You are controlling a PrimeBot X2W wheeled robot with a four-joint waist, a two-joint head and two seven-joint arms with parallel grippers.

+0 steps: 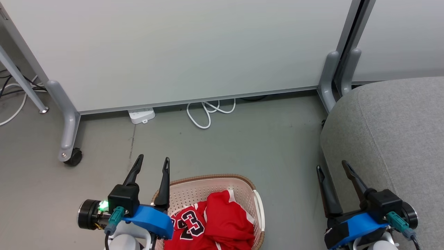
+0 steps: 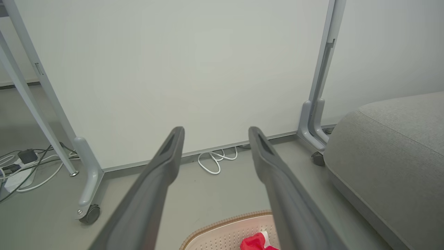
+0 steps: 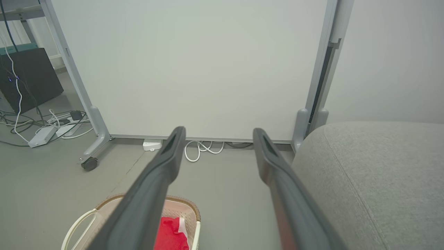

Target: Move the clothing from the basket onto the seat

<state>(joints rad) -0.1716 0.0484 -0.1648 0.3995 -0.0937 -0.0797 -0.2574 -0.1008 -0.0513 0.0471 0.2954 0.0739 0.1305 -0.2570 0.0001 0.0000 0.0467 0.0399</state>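
Note:
The red clothing [image 1: 215, 222] lies heaped in the cream basket [image 1: 211, 182] at the bottom middle of the head view, with the jersey's black 23 facing up. A scrap of the red clothing [image 2: 255, 242] and the basket [image 2: 222, 232] peek in at the bottom of the left wrist view; the basket [image 3: 189, 205] and clothing [image 3: 170, 234] also sit low in the right wrist view. My left gripper [image 1: 152, 163] hangs open just left of the basket, empty. My right gripper [image 1: 333, 168] is open and empty beside the grey seat [image 1: 392, 139], which fills the right side.
A white partition panel [image 1: 180, 52] on grey castored legs [image 1: 69, 139] stands across the back. A power strip [image 1: 141, 115] and coiled white cable [image 1: 208, 113] lie at its foot. More cables [image 1: 14, 90] trail at the far left. Grey floor stretches between basket and panel.

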